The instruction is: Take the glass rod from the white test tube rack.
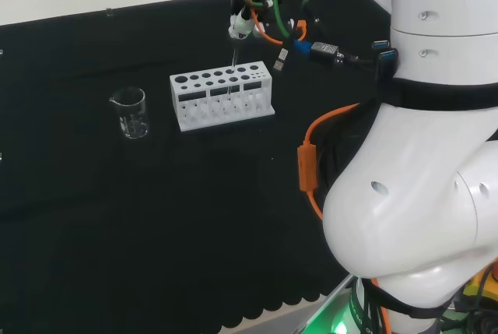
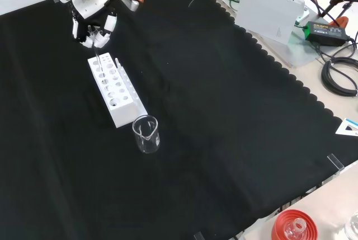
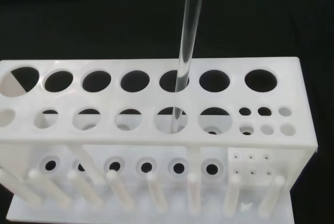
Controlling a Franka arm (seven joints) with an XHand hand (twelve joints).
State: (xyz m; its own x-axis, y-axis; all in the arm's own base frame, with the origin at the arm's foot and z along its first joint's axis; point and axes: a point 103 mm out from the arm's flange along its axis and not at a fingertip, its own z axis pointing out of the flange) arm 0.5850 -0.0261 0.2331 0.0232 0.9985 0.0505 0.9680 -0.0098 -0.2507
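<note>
The rod [image 3: 187, 41] stands upright, pinched by the robot hand [image 2: 92, 24], lower end in the rack [image 1: 222, 99] on the black-clothed counter [image 2: 224, 117].

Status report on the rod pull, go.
Hand above the white rack, fingers pinching the glass rod at its top. Rod upright, lower end still in a rack hole. Beaker stands apart, nothing blocking.
</note>
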